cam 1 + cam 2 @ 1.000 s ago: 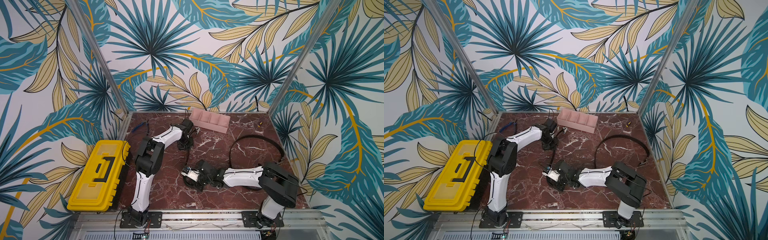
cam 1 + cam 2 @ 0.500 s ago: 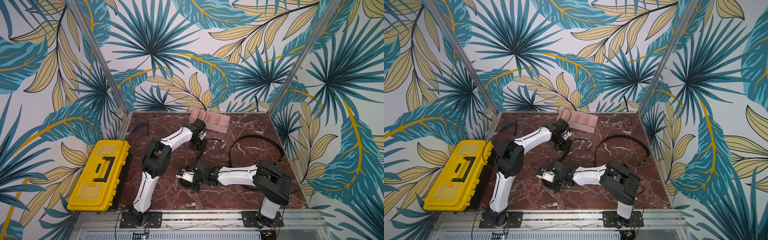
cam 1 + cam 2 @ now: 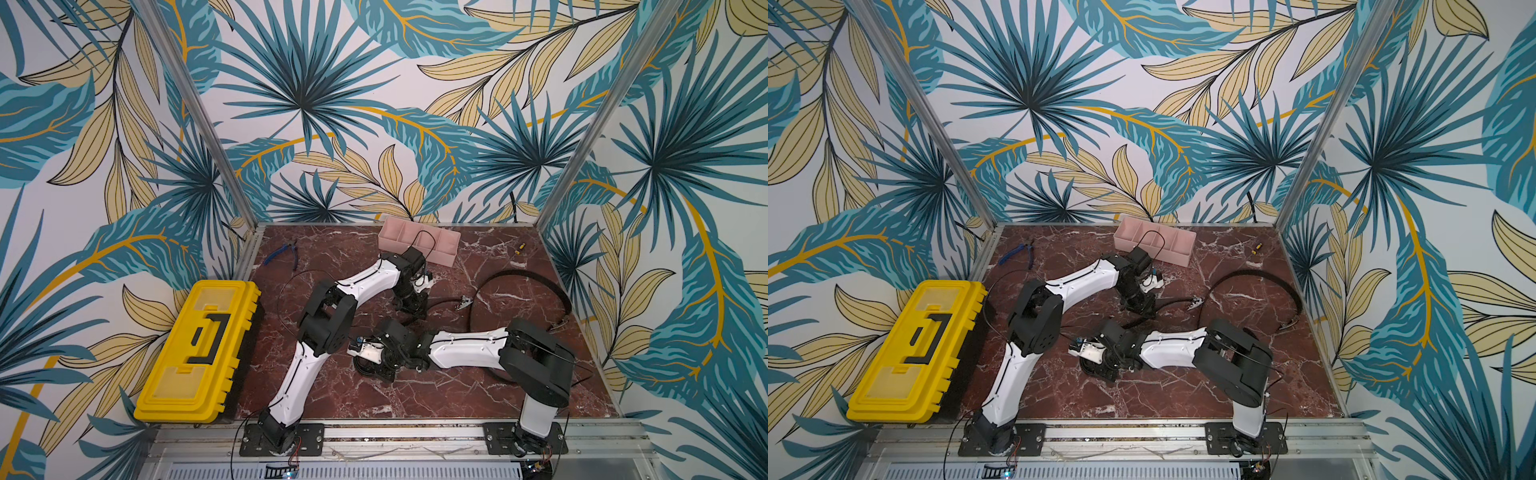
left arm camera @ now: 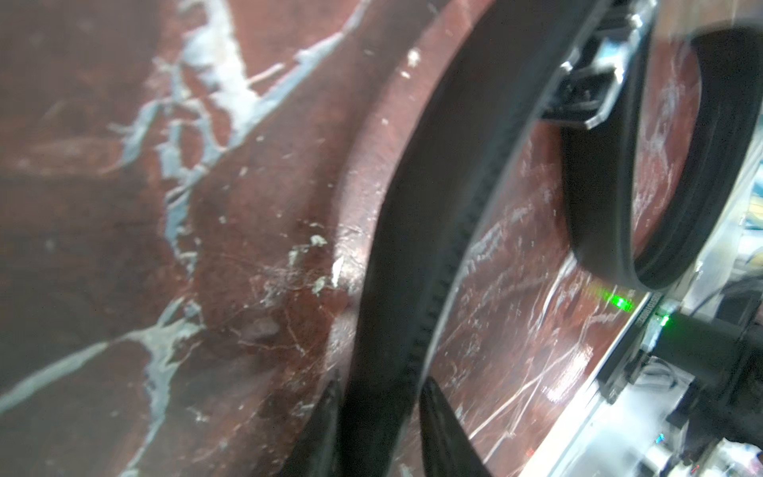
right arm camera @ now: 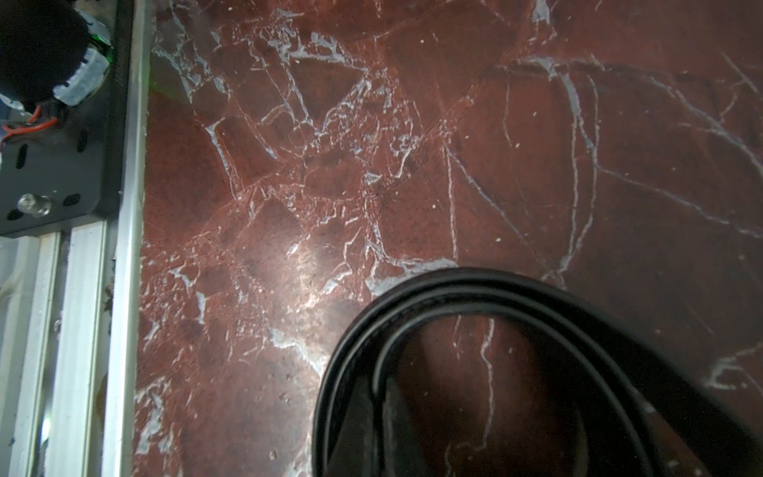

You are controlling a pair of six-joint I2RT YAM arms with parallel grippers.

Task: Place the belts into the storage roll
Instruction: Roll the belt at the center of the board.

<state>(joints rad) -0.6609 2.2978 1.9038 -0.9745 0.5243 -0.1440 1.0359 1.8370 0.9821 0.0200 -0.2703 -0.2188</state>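
One black belt is partly wound into a coil [image 3: 368,368] near the table's middle front. My right gripper [image 5: 377,388] is shut on the coil's wall [image 5: 475,285]. The belt's free strap [image 4: 413,268] runs back toward its silver buckle [image 3: 462,302]. It passes between the fingers of my left gripper [image 4: 382,378], which stands open, with a gap beside one finger. In both top views the left gripper [image 3: 409,309] [image 3: 1142,309] points down at the strap. A second belt [image 3: 523,275] lies in a wide arc at the right. The pink storage roll [image 3: 446,254] stands at the back.
A yellow toolbox [image 3: 199,353] sits off the table's left edge. Blue pliers [image 3: 282,253] lie at the back left and a small yellow-tipped tool [image 3: 518,248] at the back right. The aluminium front rail [image 5: 124,247] is close to the coil.
My left gripper has moved right and forward along the strap, and its jaws have parted. The right gripper has shifted slightly left with the coil.
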